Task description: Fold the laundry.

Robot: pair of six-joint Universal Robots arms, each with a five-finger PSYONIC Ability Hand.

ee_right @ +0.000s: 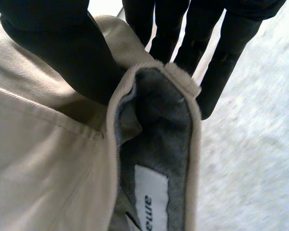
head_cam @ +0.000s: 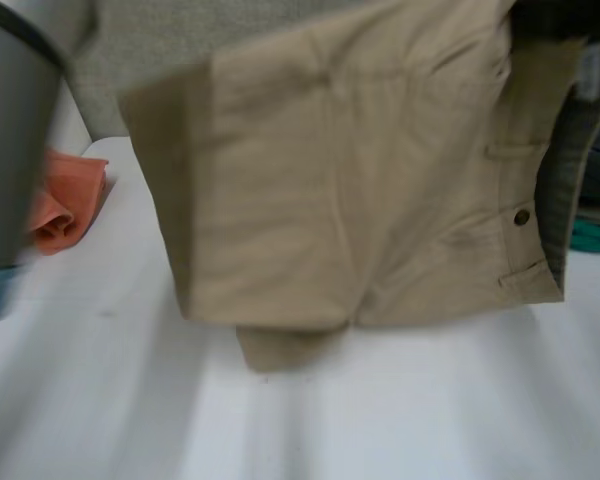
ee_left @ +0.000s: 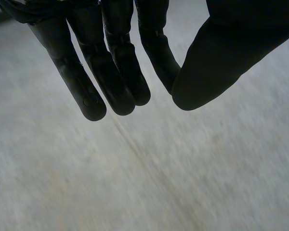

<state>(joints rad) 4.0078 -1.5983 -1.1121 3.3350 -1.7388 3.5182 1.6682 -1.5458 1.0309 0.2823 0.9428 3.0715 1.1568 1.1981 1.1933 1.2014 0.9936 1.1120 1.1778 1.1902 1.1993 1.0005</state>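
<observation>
Khaki trousers (head_cam: pixel 350 170) are seen held up over the white table (head_cam: pixel 100 400), with an orange cloth (head_cam: pixel 65 205) beside. Left hand (ee_left: pixel 111 72) is shown with fingers straight, holding nothing. Waistband (ee_right: pixel 154 115) is pinched by right hand (ee_right: pixel 72 53), thumb against fingers; white label (ee_right: pixel 151 202) lettering is cut off.

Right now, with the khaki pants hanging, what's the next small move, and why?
Probably bring the left hand to the free side of the khaki pants: only the right hand pinches the waistband; the left is nearly closed and empty.
</observation>
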